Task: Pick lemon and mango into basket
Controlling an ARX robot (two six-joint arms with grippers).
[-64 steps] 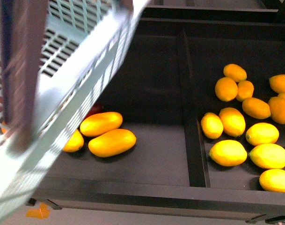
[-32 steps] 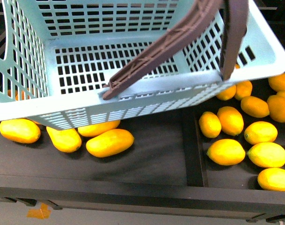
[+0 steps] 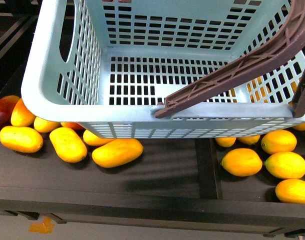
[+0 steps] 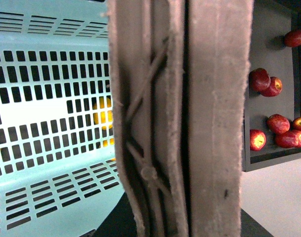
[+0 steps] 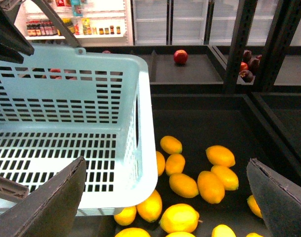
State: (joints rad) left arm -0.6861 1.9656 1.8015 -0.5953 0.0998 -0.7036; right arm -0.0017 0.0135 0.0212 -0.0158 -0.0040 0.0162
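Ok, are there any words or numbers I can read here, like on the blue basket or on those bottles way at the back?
Small bottles on the lit white shelf, seen in the right wrist view: they have labels, but these are too small to read.
Light turquoise plastic basket with slotted sides and brown handles: no writing shows on it.
Nothing else in any view carries words, numbers or signs that can be read.

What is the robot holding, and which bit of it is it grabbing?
The left hand grips the basket by a brown handle. The right hand is open and holds nothing.
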